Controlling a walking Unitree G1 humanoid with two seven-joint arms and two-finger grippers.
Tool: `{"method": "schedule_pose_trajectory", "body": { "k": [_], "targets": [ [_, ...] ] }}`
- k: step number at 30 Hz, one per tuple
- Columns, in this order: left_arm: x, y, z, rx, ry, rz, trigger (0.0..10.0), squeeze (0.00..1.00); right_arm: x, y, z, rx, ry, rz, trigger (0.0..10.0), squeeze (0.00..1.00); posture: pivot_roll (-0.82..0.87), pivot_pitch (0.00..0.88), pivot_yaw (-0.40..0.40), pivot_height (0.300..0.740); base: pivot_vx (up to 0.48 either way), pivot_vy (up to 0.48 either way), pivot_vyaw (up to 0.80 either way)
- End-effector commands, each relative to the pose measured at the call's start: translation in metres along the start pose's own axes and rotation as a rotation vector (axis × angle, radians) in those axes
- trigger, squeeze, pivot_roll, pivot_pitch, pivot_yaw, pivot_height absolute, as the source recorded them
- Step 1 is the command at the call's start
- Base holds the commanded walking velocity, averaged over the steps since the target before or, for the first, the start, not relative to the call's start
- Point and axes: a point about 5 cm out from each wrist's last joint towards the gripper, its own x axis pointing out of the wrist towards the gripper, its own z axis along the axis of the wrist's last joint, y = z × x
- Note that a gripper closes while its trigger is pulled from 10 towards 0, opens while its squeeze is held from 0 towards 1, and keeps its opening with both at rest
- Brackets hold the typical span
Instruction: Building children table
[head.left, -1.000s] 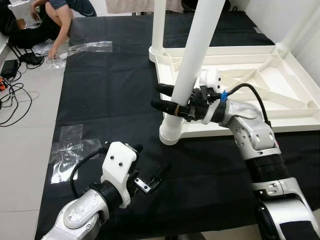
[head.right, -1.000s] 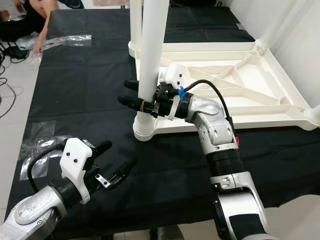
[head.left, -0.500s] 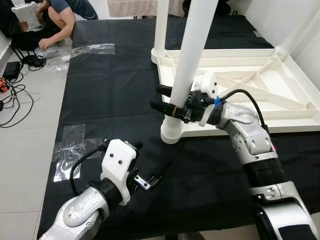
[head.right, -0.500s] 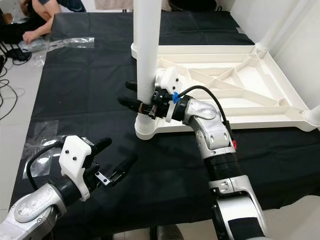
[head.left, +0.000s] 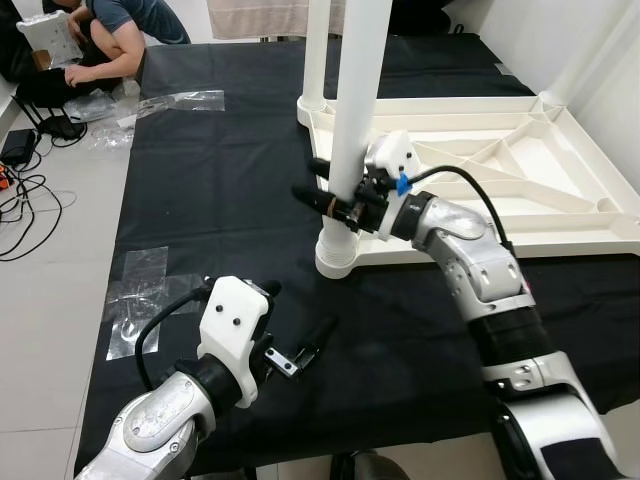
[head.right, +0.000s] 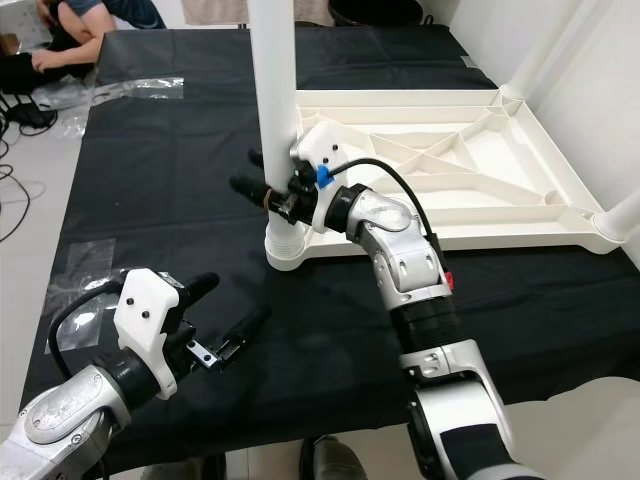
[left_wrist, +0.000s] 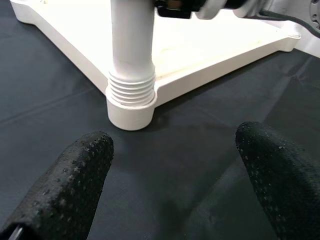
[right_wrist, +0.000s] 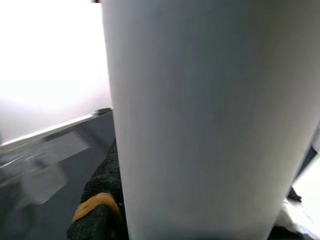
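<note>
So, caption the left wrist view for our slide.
Open left gripper faces white plastic table leg seated in upturned white tabletop's corner.

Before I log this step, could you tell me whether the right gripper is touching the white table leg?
Touching. In the left eye view the right gripper has its black fingers on either side of the upright table leg, and the right wrist view shows a finger against it.

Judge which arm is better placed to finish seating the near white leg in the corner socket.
Right. The right end effector already clasps the table leg just above the socket of the upturned tabletop. The left end effector hovers open over the black cloth, apart from the leg.
</note>
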Motion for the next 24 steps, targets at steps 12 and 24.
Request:
{"method": "schedule_pose_trajectory", "body": {
  "k": [12,24],
  "targets": [
    [0.0,0.012,0.0,0.034,0.009,0.044,10.0,0.0,-0.016,-0.016,-0.035,0.092,0.091,-0.244,10.0,0.0,0.1,0.24,-0.077,0.74,0.0,0.0,0.0],
    [0.0,0.015,0.0,0.042,0.01,0.058,10.0,0.0,-0.034,0.008,-0.039,0.224,0.025,0.092,10.0,0.0,0.1,0.239,-0.075,0.74,0.0,0.0,0.0]
  ]
}}
